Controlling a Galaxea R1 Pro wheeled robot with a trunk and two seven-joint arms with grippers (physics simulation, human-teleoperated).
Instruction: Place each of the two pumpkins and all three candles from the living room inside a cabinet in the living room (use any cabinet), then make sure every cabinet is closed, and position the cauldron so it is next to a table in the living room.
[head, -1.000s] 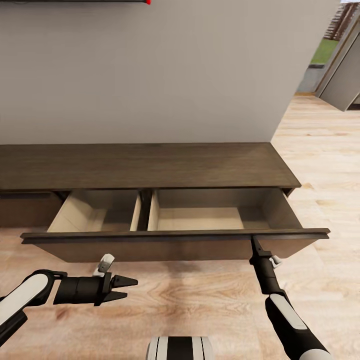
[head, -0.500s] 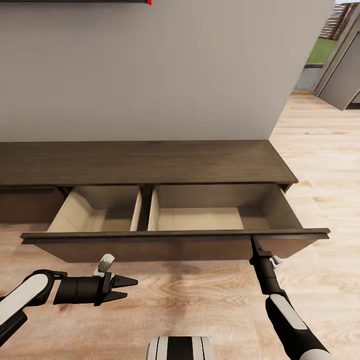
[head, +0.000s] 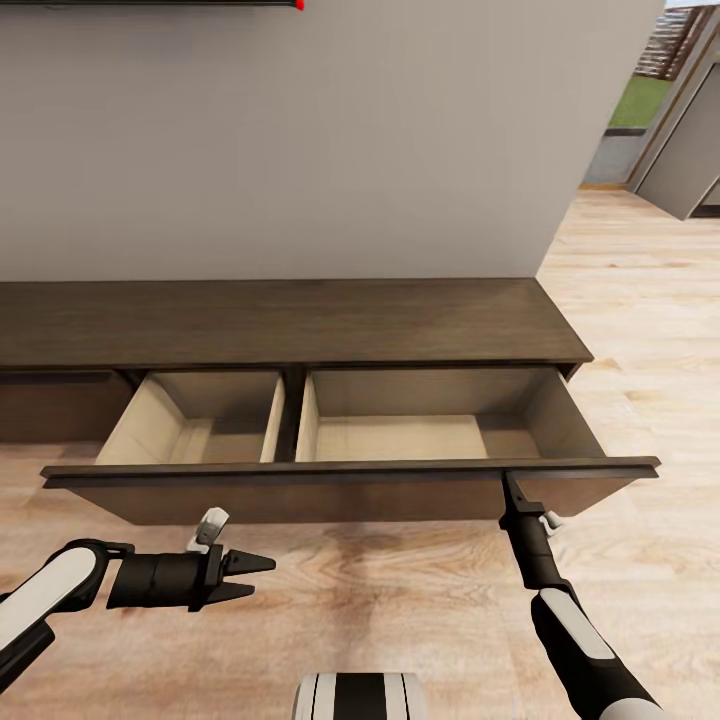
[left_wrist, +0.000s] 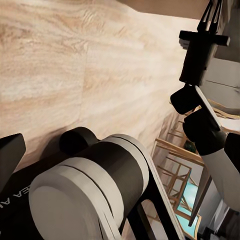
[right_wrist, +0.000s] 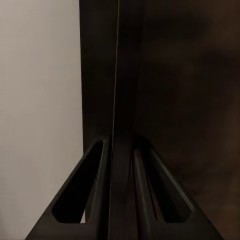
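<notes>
Cabinet (head: 300, 325) sits against the grey wall (head: 300, 140), spanning centre frame in my head view; long, low, dark-brown top. Its wide drawer front (head: 330, 490) is pulled out toward me, exposing two pale beige compartments: smaller one (head: 195, 425) at approx 8 o'clock of frame centre, larger one (head: 420, 420) at approx 4 o'clock. Right gripper (head: 510, 482) at 5 o'clock, fingers pinched on the top lip of the drawer front near its right end; right wrist cam confirms both fingers (right_wrist: 102, 195) pressed either side of the thin dark panel edge, so clamped on it. Left gripper (head: 250, 575) at 7 o'clock, low over the wood floor (head: 400, 600), pointing toward 3 o'clock, well apart from the drawer; fingers stand wide apart, holding nothing, gripper open. Left wrist cam shows floor planks and the right arm (left_wrist: 200, 100).
</notes>
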